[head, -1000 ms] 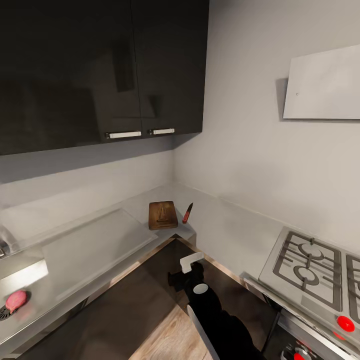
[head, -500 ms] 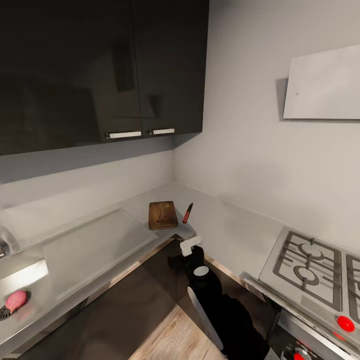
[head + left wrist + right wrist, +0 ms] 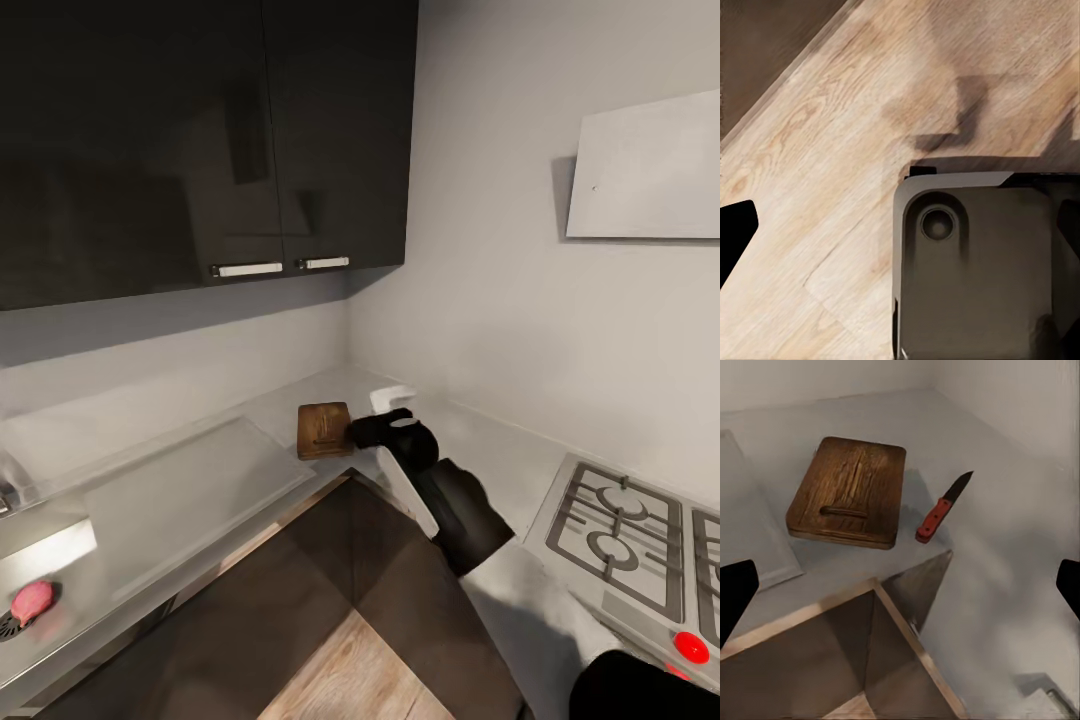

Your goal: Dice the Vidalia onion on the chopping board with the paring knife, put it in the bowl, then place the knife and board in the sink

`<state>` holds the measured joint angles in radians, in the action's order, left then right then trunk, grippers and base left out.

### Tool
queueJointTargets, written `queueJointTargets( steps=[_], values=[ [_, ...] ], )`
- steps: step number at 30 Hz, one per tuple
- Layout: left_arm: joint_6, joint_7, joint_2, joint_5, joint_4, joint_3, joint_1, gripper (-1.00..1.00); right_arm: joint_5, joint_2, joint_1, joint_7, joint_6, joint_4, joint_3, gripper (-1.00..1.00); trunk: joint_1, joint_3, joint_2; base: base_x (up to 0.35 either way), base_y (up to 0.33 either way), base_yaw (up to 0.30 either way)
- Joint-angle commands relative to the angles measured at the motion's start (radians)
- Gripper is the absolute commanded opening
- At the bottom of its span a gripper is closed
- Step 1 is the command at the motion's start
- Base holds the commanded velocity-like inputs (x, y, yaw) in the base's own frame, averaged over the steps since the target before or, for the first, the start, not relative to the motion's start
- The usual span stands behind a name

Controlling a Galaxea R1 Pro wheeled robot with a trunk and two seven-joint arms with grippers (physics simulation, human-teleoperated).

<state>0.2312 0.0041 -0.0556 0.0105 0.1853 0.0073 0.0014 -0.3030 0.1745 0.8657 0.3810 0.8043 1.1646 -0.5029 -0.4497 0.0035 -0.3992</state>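
The right end effector [image 3: 372,430], fingers spread wide and empty, has risen from the floor gap to hover over the grey surface [image 3: 470,450], above the red-handled paring knife [image 3: 942,509] lying just beside the brown wooden chopping board [image 3: 324,429]. The pinkish onion [image 3: 31,600] stays in the steel sink [image 3: 60,620].
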Motion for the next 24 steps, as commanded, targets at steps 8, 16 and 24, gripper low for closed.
queueJointTargets(
  steps=[8, 16, 24],
  values=[
    [0.006, 0.0, -0.001, 0.03, -0.114, 0.007, 0.0, 1.0, -0.112, 0.0, 0.212, 0.015, -0.085, -0.324, 0.023, 1.0, 0.0, 0.0, -0.001, 0.0, 0.0, 0.0],
    [0.007, -0.001, -0.001, 0.079, -0.157, 0.018, 0.0, 1.0, -0.13, 0.0, 0.317, 0.006, -0.161, -0.543, 0.025, 1.0, 0.0, 0.0, -0.001, 0.0, 0.0, 0.0],
    [0.006, -0.001, 0.002, 0.084, -0.159, 0.019, 0.0, 1.0, -0.147, 0.0, 0.324, -0.004, -0.22, -0.546, 0.022, 1.0, 0.0, 0.0, -0.001, 0.0, 0.0, 0.0]
  ],
)
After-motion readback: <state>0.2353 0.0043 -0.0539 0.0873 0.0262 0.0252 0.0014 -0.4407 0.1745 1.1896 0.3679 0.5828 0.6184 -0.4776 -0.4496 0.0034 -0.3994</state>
